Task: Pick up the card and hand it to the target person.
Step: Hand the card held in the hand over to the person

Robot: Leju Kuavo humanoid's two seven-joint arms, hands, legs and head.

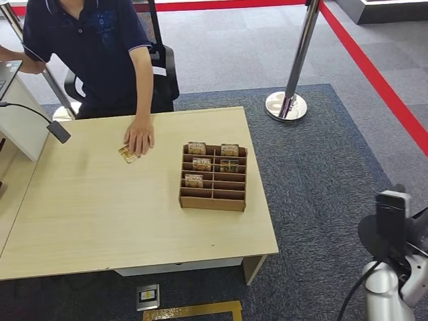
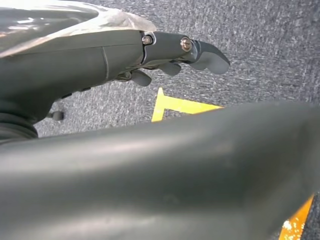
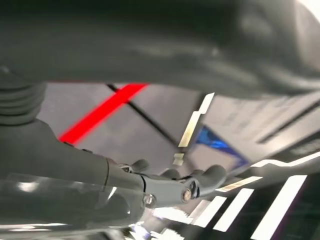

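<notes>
Head view: pale wooden surface [image 1: 101, 214] on blue-grey carpet. Near its far edge, a small tan card [image 1: 127, 154] lying flat, long side slanted, one end toward the near left, the other tucked under a person's hand [image 1: 138, 136]. Hand pressed down on the card's far end. Person [image 1: 91, 47] in a dark blue shirt seated behind the surface on a black chair [image 1: 166, 67]. Just right of the card, apart from it, a brown cardboard rack [image 1: 213, 176] with two columns of slots. Five more cards standing upright in the rack [image 1: 196, 148], long sides running left to right: four in the far slots, one lower in the left column. A grey laptop [image 1: 7, 73] on a white stand at the far left, with a black microphone [image 1: 58, 130] beside it. A shiny metal post [image 1: 290, 100] on a round base out on the carpet, red tape lines on the floor. Silver right arm [image 1: 391, 267] at the lower right corner, well away from the surface.

Left wrist view: left robot hand [image 2: 177, 55] hanging over grey carpet, dark fingers stretched out nearly straight and close together, nothing in them. A yellow floor mark [image 2: 177, 105] beneath.

Right wrist view: right robot hand [image 3: 181, 182] with fingers loosely stretched out, nothing held. Blurry red stripe [image 3: 102, 110] behind it, plus white bars of light. Card and rack seen from the head alone.
</notes>
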